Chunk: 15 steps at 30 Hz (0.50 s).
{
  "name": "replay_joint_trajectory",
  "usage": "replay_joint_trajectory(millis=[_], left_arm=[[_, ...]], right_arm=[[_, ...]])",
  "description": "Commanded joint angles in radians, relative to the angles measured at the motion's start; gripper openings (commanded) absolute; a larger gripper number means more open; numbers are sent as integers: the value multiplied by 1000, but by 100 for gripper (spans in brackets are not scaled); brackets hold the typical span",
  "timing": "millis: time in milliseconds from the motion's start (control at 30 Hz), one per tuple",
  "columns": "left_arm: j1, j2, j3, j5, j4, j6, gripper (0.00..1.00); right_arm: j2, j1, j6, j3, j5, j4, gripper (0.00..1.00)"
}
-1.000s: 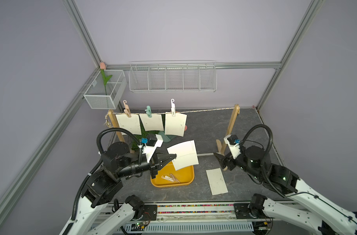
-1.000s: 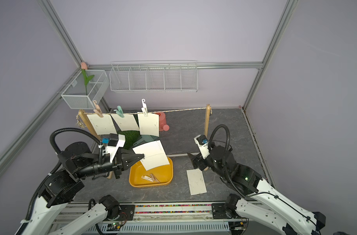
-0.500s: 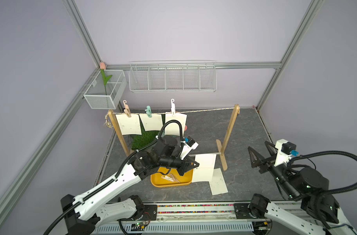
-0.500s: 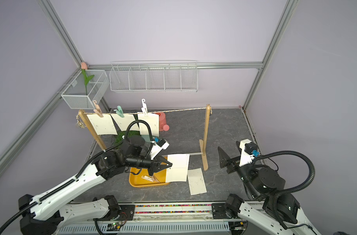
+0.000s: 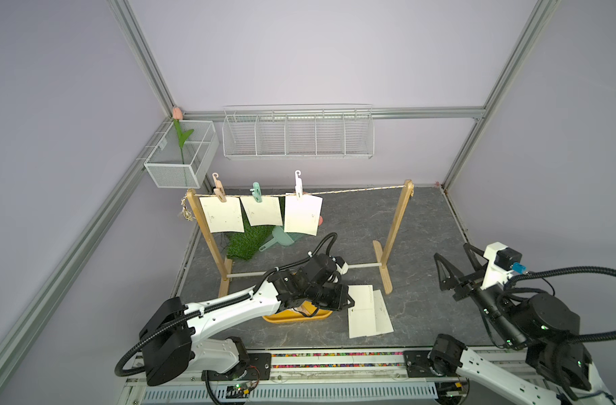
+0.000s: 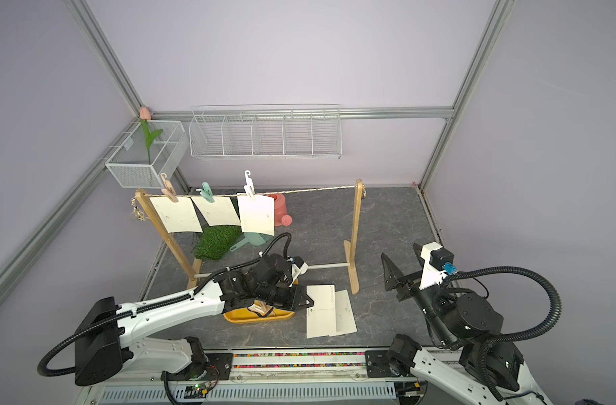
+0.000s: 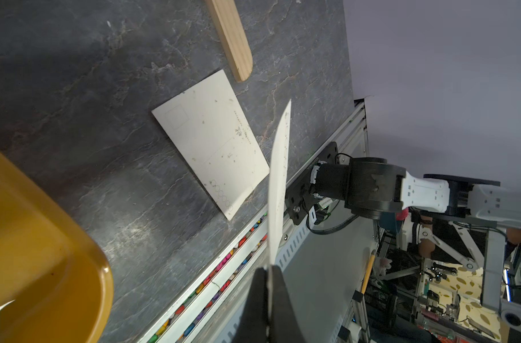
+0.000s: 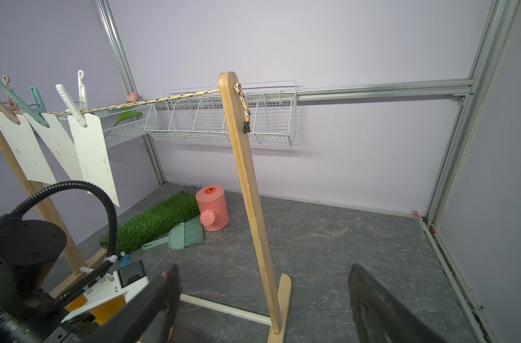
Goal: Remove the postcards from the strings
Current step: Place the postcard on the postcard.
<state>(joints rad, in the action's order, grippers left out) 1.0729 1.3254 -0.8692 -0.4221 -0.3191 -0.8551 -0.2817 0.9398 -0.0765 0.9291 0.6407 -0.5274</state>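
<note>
Three cards (image 5: pixel 261 212) pegged on string (image 5: pixel 352 191), left half. At centre, left gripper (image 5: pixel 348 303) clamped on edge of fourth card (image 5: pixel 362 315), held over fifth card (image 5: pixel 383 315) flat on floor (image 5: pixel 422 224). Beyond rack (image 5: pixel 392 238), right gripper (image 5: pixel 452 252) wide, empty.

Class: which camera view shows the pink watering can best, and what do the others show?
The right wrist view: the watering can stands close and almost fully visible. In both top views a hanging postcard hides part of it; the left wrist view misses it.
</note>
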Motion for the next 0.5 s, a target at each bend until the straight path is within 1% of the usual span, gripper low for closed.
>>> replay_joint_trajectory(millis=[0,233,467], left_arm=[[4,35,2,43,63,-143,0],[4,168,-50,21,85,-179,0],[2,279,-108,-10,62,-147,0]], right_arm=[[35,3,20,14,-1,11,89],[69,3,26,3,-4,25,89],[62,3,37,4,2,13,89]])
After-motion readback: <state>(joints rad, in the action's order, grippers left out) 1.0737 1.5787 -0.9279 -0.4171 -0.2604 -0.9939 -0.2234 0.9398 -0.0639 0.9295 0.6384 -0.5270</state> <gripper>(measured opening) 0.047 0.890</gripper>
